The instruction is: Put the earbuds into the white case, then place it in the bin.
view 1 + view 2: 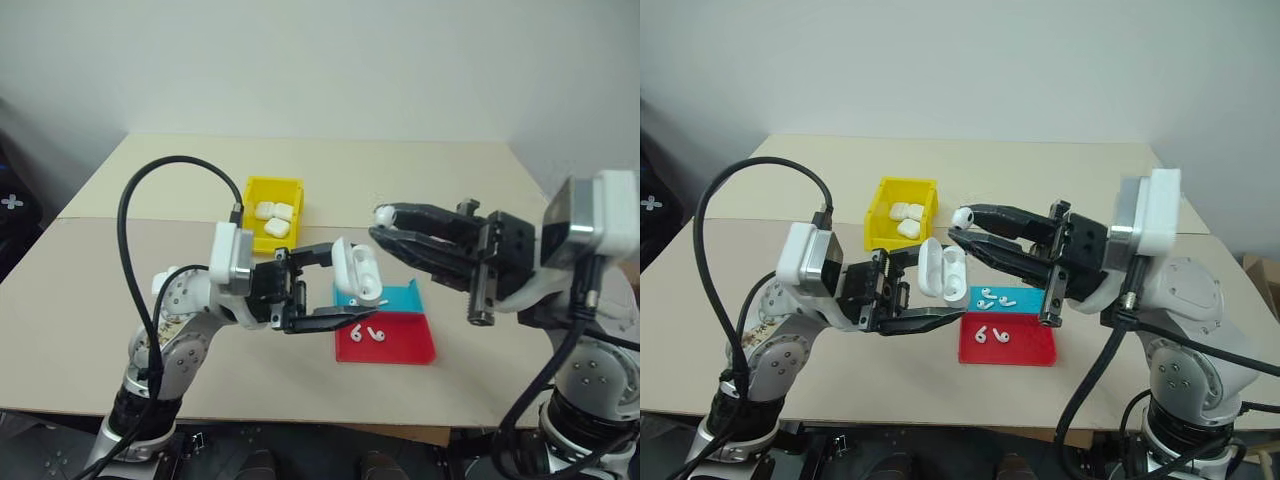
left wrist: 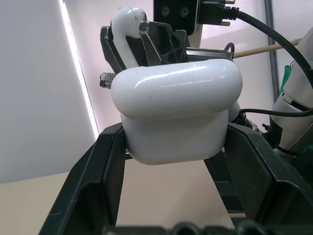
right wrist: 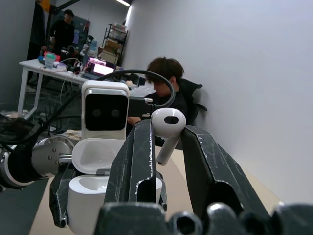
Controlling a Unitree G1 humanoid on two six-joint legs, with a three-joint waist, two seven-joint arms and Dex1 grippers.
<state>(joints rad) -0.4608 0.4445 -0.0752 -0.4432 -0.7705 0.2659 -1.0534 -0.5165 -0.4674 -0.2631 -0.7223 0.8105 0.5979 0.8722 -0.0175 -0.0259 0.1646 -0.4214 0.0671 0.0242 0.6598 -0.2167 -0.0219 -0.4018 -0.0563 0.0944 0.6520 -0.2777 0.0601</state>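
We note left end effector [image 1: 923,296] clamping small glossy white charging case [image 1: 938,270], lid flipped up, above beige table [image 1: 1060,170]. Right end effector [image 1: 962,226] pinches tiny white stemmed earbud [image 1: 962,215] just beside case. More earbuds [image 1: 990,335] on red tray [image 1: 1030,348]. Yellow plastic bin [image 1: 880,205] holds cases.

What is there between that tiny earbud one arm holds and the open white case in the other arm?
The right gripper's lower finger: in the right eye view, its black tip separates the earbud from the white case, above bare table.

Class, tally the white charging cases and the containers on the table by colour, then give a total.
White glossy charging cases: 4
Yellow plastic bin: 1
Red shallow tray: 1
Blue shallow tray: 1
Total: 7
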